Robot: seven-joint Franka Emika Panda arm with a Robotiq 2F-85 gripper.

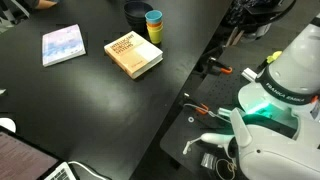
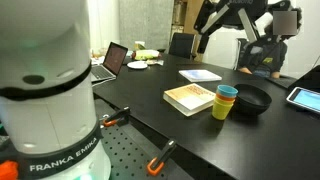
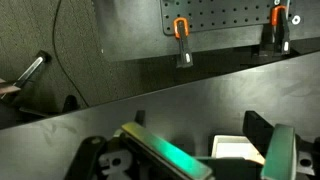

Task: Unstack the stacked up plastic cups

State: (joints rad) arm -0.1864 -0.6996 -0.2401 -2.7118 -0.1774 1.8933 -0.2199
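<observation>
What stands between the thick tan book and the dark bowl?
The stack of plastic cups, teal over yellow, stands between the tan book and the dark bowl; an exterior view shows it plainly.

The tool shows only as two green-lit finger shapes, wide apart and cut off by the lower edge of the wrist view. Ahead of it, the pegboard is clipped by the top edge, and a black cable runs out of the picture there. How far the plastic cups stand from the tool cannot be told, nor how many nest in the stack, because the inner ones are hidden. The dark bowl is partly hidden behind the stack. The tan book bears lettering too small to read. On the desk, a laptop is cut off at the corner, and a tablet by the side edge.
</observation>
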